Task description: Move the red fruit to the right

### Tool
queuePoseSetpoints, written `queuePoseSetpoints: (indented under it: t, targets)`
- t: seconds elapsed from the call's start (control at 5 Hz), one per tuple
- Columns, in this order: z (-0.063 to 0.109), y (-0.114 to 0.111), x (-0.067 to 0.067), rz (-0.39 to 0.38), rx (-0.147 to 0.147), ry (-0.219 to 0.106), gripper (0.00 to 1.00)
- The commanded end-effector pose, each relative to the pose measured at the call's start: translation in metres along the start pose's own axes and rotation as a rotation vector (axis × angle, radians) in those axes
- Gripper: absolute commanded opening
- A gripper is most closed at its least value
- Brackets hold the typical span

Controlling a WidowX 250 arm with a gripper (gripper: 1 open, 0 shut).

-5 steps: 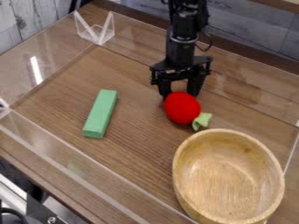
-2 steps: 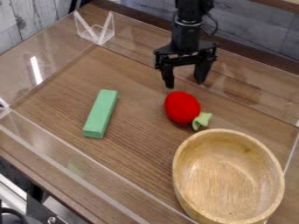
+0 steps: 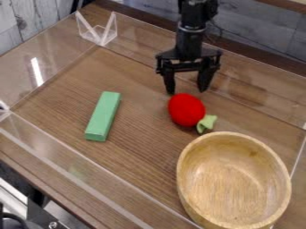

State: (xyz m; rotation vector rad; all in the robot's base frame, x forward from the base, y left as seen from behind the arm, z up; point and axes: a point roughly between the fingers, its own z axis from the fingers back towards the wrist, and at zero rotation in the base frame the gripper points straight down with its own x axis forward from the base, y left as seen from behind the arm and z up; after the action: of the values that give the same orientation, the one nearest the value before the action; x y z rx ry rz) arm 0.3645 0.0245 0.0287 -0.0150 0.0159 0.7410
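Beside red fruit (image 3: 187,109), wooden bowl (image 3: 181,185), empty.

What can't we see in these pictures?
- Camera view: the black gripper is small and dark, so whether its tips touch the red fruit is unclear.
- Camera view: the fruit's underside is hidden by the fruit itself.
- Camera view: the black thing at bottom left is cut off by the edge.

From here the wooden bowl's (image 3: 233,183) lower rim runs close to the edge. The black arm's (image 3: 195,22) top is cut off; its fingertip details look too small to tell.
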Motion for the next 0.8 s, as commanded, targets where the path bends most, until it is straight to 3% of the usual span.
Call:
queuePoseSetpoints:
  t: [0.0,0.2,0.6]
  targets:
    - [0.020,-0.007,0.007,0.003,-0.024,-0.055,1.00]
    - [0.018,-0.010,0.003,0.006,-0.012,-0.054,1.00]
    - [0.018,0.003,0.004,-0.075,0.008,-0.051,1.00]
